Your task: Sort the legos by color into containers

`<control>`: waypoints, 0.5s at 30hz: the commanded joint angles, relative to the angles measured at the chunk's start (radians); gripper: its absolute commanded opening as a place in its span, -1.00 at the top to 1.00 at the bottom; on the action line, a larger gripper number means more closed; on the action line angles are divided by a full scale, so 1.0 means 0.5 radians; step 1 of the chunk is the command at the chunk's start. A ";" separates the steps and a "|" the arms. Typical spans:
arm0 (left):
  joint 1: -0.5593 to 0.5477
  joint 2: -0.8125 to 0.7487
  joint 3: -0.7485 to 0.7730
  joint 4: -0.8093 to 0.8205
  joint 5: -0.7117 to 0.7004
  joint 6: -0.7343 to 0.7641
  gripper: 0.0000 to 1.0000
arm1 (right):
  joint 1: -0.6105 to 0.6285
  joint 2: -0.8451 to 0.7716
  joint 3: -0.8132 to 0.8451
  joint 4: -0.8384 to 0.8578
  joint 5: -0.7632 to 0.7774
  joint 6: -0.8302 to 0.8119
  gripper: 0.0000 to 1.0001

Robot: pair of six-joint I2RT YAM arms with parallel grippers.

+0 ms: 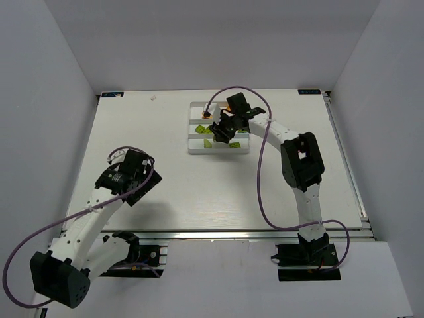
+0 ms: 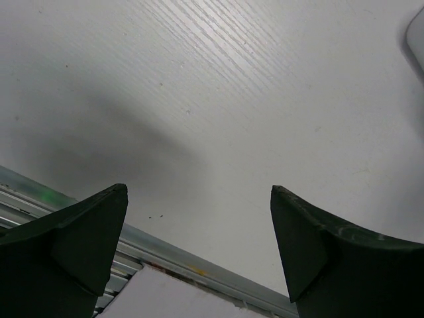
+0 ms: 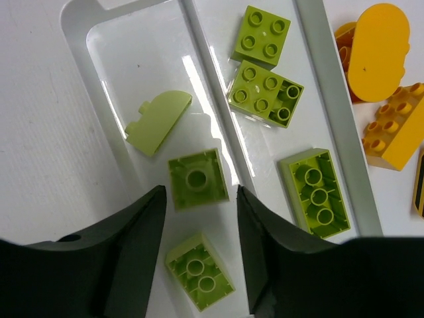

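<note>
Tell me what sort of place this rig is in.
Most likely a lab test cell: plain white walls box in a white table, an aluminium rail runs along its near edge, and a tray holds lego bricks.

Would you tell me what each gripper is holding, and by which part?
Nothing: left gripper and right gripper stand open; a pale green brick lies loose below the right one.

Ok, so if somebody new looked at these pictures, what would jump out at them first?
The white tray at the table's far side, holding pale green legos, lime legos and orange legos, the orange ones in their own compartment. The right gripper hangs open just above the pale green ones; the left gripper is open over bare table near the front edge.
</note>
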 commanded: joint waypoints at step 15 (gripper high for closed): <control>0.304 0.521 0.269 0.231 -0.125 0.286 -0.95 | -0.098 -0.644 -0.457 0.190 -0.363 0.287 0.21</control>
